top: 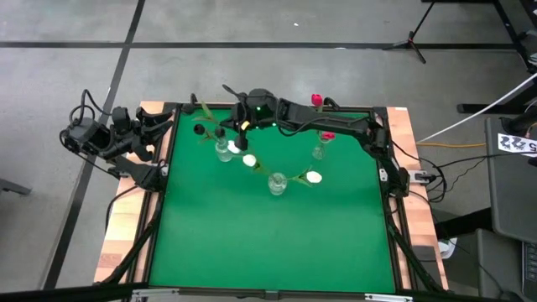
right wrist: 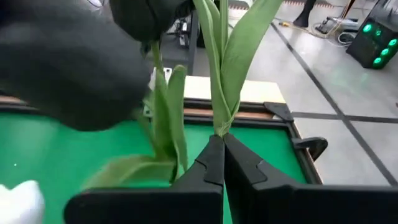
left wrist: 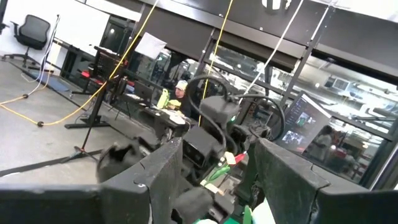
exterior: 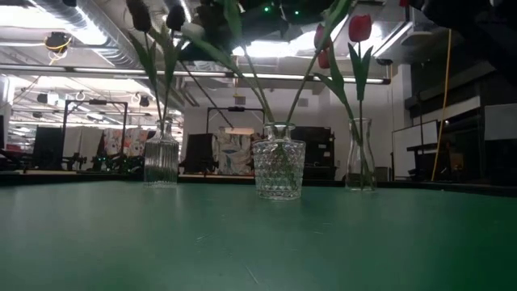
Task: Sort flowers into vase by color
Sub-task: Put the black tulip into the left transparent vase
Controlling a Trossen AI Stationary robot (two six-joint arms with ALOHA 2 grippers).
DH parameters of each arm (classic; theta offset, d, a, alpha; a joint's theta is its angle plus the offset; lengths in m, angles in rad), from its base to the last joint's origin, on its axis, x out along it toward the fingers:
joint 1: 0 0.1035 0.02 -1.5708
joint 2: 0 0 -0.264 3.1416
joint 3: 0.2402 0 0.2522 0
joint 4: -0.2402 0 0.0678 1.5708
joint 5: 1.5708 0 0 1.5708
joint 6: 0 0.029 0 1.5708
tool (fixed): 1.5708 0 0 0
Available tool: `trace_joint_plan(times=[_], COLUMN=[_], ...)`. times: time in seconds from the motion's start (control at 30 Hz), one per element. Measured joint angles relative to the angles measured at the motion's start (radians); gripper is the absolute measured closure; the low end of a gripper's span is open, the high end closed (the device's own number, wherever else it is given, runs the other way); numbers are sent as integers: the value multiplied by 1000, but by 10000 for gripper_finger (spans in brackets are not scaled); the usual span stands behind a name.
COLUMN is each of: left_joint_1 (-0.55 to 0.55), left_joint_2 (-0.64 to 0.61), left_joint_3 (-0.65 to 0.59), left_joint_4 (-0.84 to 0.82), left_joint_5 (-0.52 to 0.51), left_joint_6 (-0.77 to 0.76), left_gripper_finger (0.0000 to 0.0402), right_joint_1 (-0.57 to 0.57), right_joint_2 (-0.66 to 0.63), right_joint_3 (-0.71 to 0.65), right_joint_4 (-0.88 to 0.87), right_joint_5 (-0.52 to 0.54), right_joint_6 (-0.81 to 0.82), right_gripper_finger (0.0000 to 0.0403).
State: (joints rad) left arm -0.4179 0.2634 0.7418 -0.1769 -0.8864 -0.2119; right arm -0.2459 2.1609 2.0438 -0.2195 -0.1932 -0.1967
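Right claw (right wrist: 222, 146) pinches a green flower stem (right wrist: 222, 93) above the table (right wrist: 50, 149).

Green table (top: 252, 243) carries three glass vases: left vase (top: 222, 151), middle vase (top: 276, 184), right vase (top: 319, 152), well apart, upright.

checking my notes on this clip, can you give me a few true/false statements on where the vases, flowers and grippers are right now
1. Three glass vases stand on the green table. True: left vase, middle vase, right vase.
2. The right gripper is shut on a flower stem. True.
3. The left gripper holds a flower. False: it is open, parked off the table's left edge.
4. The red flowers are in the middle vase. False: they stand in the right vase.
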Motion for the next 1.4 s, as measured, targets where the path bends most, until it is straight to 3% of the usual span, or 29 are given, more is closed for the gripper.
trace_joint_plan(times=[0.23, 0.37, 0.73, 0.9, 1.17, 1.4], left_joint_1=[0, 0, 0, 0, 0, 0], left_joint_2=[0, 0, 0, 0, 0, 0], left_joint_3=[0, 0, 0, 0, 0, 0], left_joint_4=[-4, -6, -8, -29, -30, -30], left_joint_5=[0, 0, 0, 0, 0, 0], left_joint_6=[0, 0, -2, -26, -50, -51], left_gripper_finger=[202, 202, 202, 202, 202, 202], right_joint_1=[-17, -25, -31, -30, -22, -19], right_joint_2=[0, -4, 36, 35, 34, -2], right_joint_3=[13, 43, 39, 41, 47, 61], right_joint_4=[65, 86, 1, 26, -119, -132], right_joint_5=[0, 55, 116, 223, 264, 269], right_joint_6=[41, 30, 10, 34, 0, -78], right_gripper_finger=[403, 403, 403, 403, 403, 403])
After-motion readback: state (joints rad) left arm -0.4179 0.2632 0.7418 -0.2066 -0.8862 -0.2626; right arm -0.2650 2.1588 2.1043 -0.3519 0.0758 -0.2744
